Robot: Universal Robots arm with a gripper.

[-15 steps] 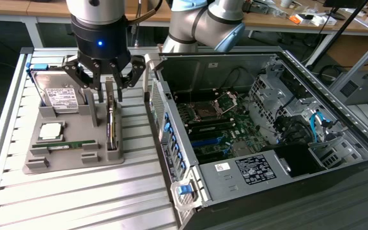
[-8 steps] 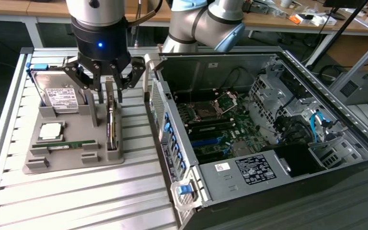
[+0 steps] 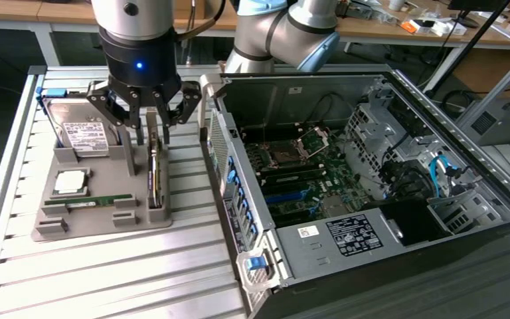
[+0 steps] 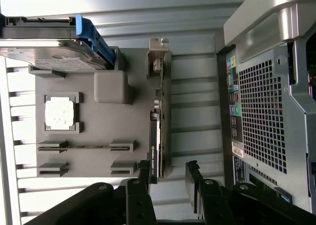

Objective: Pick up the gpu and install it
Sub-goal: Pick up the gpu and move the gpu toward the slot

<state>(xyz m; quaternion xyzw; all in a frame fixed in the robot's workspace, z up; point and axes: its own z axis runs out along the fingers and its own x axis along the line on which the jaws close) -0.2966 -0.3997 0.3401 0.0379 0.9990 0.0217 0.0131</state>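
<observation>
The gpu is a thin dark card standing on its edge in a slot of the grey holder tray, at the side nearest the computer case. My gripper hangs right over the card's far end, open, with one finger on each side. In the wrist view the gpu runs lengthwise toward my gripper. One fingertip is close beside the card's end and the other stands apart from it across a gap. Nothing is gripped.
The tray also holds a silver hard drive, a square processor and a narrow green memory stick. The open computer case lies at the exterior view's right, its motherboard exposed. The slatted metal table runs toward the front.
</observation>
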